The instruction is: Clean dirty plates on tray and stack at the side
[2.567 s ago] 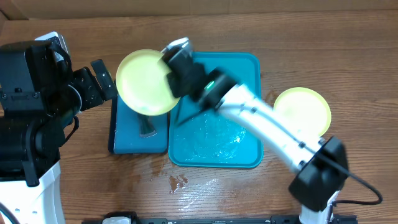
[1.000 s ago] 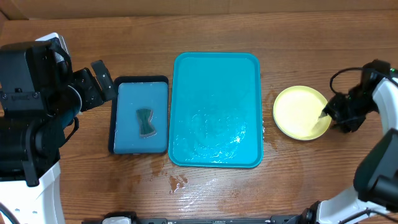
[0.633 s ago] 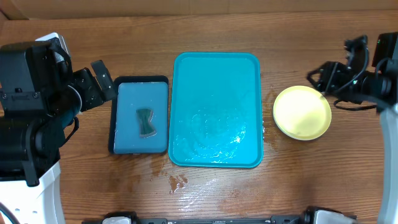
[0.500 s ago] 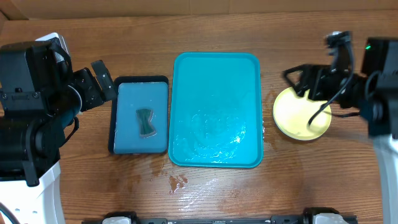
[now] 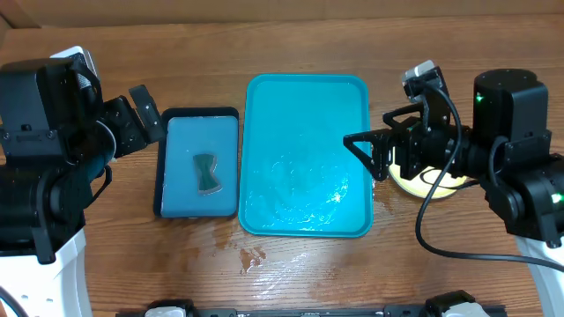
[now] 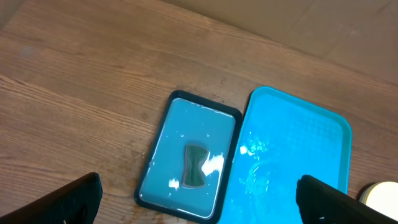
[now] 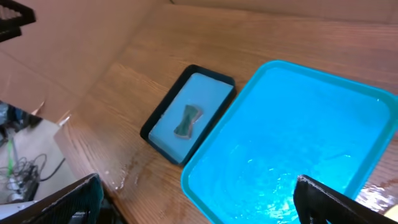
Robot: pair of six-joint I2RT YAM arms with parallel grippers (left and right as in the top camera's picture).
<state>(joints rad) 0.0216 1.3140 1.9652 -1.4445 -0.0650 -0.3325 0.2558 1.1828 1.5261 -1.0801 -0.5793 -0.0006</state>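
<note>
We sweep all three views and read nothing. No lettering, label, brand or number shows on the tray point(image 5: 304, 132), on the smaller blue tray point(image 5: 185, 150) beside it, or on the bench point(image 5: 264, 44). Any marks there are too small for us to make out.

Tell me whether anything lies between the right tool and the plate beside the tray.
Nothing visible does. The open right tool hangs at the right edge of the tray, next to the yellow-green plate, whose middle the arm hides.
</note>
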